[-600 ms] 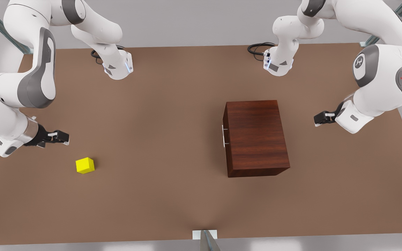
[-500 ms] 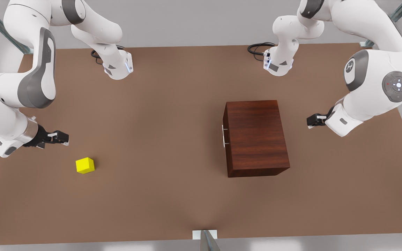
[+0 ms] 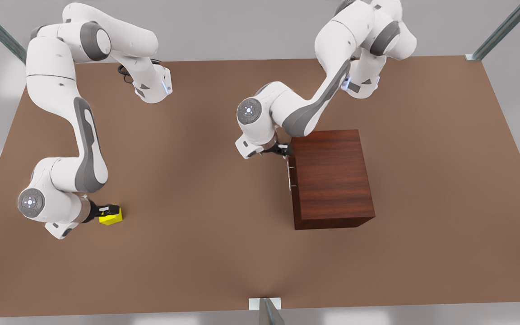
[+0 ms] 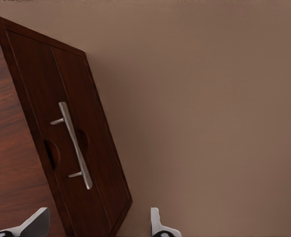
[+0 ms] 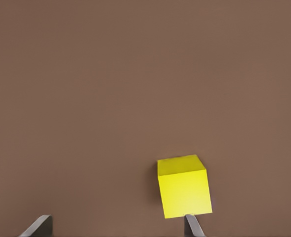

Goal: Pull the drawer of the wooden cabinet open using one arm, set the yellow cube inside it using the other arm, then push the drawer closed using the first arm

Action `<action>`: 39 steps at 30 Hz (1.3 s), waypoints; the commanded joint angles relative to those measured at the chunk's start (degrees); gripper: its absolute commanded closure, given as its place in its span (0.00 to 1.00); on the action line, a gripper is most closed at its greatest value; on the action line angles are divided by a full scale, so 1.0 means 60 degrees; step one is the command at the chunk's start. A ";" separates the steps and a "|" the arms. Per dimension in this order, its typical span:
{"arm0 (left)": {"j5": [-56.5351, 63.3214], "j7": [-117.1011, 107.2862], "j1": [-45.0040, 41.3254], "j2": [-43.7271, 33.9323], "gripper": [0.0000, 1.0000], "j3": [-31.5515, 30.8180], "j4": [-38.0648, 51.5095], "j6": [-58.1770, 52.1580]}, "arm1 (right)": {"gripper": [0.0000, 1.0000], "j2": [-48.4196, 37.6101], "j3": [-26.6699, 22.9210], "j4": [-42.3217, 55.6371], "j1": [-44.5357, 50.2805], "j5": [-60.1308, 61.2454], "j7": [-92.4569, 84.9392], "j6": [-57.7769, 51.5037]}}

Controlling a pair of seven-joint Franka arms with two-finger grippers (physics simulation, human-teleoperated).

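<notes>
Front view: the cabinet [image 3: 332, 178] is seated on the surface [image 3: 206, 253] toward the front view's right, with the drawer [image 3: 292, 176] flush in its face and the handle [image 3: 290, 176] turned toward the front view's left. The left end effector [image 3: 282, 150] is held beside the upper corner of that face, offset from the handle, presumably as an approach pose for the pull. The cube [image 3: 110, 215] is located well apart from the cabinet, at the front view's left, and the right end effector [image 3: 104, 210] is positioned directly against it, presumably to have the pick prepared while the drawer is opened.

Left wrist view: the handle [image 4: 74, 145] is seen ahead on the closed drawer front [image 4: 68, 138]. Two fingertips [image 4: 157, 224] are spread wide and nothing is held between them.

Right wrist view: the cube [image 5: 184, 186] is resting on the surface, displaced toward one fingertip [image 5: 192, 226] rather than centred. The fingers are apart and the cube is not clamped. A lateral correction is judged necessary before closing.
</notes>
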 commanded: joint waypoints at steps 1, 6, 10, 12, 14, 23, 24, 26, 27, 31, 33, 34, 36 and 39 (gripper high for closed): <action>0.1001 -0.7167 -0.0082 0.0287 0.01 0.0003 0.0011 0.1493 | 0.00 0.0104 0.0002 -0.0385 -0.0061 -0.0015 -0.0645 0.1726; 0.1500 -0.7079 0.0020 0.0770 0.29 0.0033 -0.0003 0.1464 | 0.00 0.0353 0.0002 -0.1353 -0.0559 -0.0205 -0.1539 0.3001; 0.1617 -0.6904 0.0123 0.0844 0.29 0.0047 -0.0033 0.1025 | 0.00 0.0705 0.0002 -0.1338 -0.0852 -0.0205 -0.1979 0.3353; 0.1617 -0.6786 0.0167 0.0843 0.29 0.0047 -0.0047 0.0892 | 0.00 0.0793 0.0002 -0.1338 -0.0867 -0.0220 -0.1979 0.3397; 0.1617 -0.6670 0.0182 0.0844 0.30 0.0047 -0.0076 0.0878 | 0.00 0.0895 -0.0013 -0.1353 -0.0822 -0.0366 -0.1979 0.3397; 0.1617 -0.5571 0.0313 0.0990 0.30 0.0077 -0.0106 0.0321 | 0.00 0.0895 0.0002 -0.1880 -0.0749 -0.1172 -0.2330 0.3133; 0.1617 -0.5571 0.0313 0.1063 0.30 0.0077 -0.0106 0.0321 | 0.00 0.0924 0.0002 -0.1938 -0.0764 -0.1172 -0.2316 0.3162; 0.1602 -0.5600 0.0299 0.1166 0.30 0.0076 -0.0106 0.0336 | 0.00 0.1027 0.0002 -0.1924 -0.0779 -0.1172 -0.2272 0.3221; 0.1602 -0.5629 0.0299 0.1210 0.30 0.0062 -0.0106 0.0336 | 0.00 0.1071 0.0002 -0.1909 -0.0822 -0.1172 -0.2272 0.3367; 0.1617 -0.5673 0.0270 0.1342 0.30 0.0062 -0.0106 0.0424 | 0.14 0.1174 0.0002 -0.1880 -0.0823 -0.1172 -0.2213 0.3485; 0.1617 -0.5673 0.0255 0.1342 0.30 0.0033 -0.0091 0.0467 | 0.20 0.1174 0.0002 -0.1836 -0.0793 -0.1172 -0.2199 0.3485; 0.1617 -0.5673 0.0240 0.1342 0.30 0.0033 -0.0091 0.0482 | 0.22 0.1174 0.0002 -0.1821 -0.0793 -0.1172 -0.2198 0.3485; 0.1617 -0.5659 0.0225 0.1342 0.30 0.0003 -0.0033 0.0628 | 0.23 0.1057 0.0046 -0.1792 -0.0735 -0.1157 -0.2125 0.3353; 0.1602 -0.5659 0.0225 0.1342 0.30 -0.0070 -0.0003 0.1039 | 0.24 0.0603 0.0236 -0.1587 -0.0720 -0.1143 -0.1847 0.2811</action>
